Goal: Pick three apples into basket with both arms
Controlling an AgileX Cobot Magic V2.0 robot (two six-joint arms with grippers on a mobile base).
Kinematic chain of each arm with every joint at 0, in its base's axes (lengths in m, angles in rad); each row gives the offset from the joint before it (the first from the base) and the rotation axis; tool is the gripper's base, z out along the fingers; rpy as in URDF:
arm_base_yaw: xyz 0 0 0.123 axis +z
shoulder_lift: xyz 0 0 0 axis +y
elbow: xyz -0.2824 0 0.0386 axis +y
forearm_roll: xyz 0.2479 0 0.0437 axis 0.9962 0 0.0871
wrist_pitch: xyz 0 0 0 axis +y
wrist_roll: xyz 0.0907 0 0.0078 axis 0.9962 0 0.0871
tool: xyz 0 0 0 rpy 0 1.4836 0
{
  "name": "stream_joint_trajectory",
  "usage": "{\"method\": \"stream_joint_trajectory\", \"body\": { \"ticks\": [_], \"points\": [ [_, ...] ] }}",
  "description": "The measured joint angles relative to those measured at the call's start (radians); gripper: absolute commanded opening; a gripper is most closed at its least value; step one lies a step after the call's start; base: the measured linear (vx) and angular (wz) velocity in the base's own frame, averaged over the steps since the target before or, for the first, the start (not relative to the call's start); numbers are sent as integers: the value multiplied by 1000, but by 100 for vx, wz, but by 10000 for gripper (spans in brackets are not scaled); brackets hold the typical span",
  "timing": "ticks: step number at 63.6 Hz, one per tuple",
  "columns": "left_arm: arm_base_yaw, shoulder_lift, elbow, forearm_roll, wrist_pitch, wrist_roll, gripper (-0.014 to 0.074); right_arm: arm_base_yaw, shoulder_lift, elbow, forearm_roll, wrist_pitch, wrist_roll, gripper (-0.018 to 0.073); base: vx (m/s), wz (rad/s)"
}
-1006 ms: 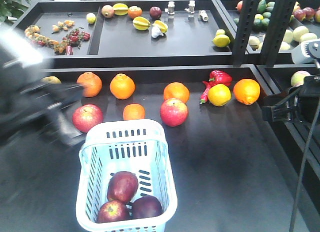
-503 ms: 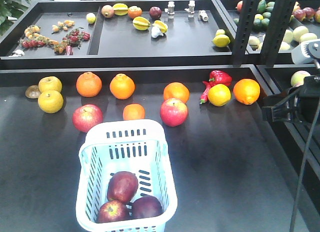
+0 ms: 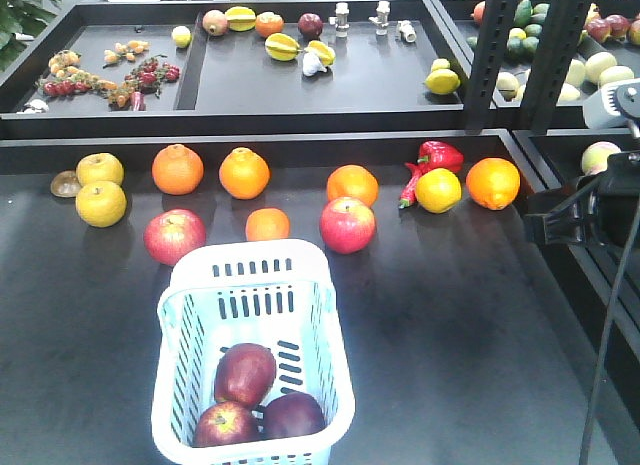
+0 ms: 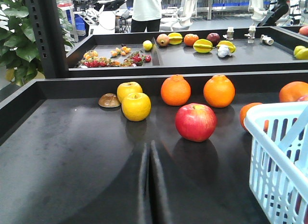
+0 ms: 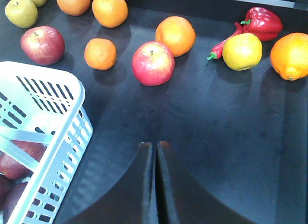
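Front overhead; wrists low, sharing basket (image 3: 250,360)

apples (image 3: 250,400) in basket (image 3: 190,285) (near end) | oranges (image 3: 245,173) behind basket

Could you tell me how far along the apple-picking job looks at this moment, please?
It looks finished. Three dark red apples lie together in the basket. Nothing is in hand: the left gripper and the right gripper are both shut and empty above the bare table. The two lighter apples remain outside, so nothing seems left.
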Motion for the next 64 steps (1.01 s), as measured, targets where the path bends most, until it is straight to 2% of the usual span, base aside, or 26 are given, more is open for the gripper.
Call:
{"method": "stream_joint_trajectory", "body": {
  "ticks": [64],
  "points": [
    [0,0,0,-12,-7,-4,-6,0,0,0,0,1,0,-8,0,0]
  ]
}}
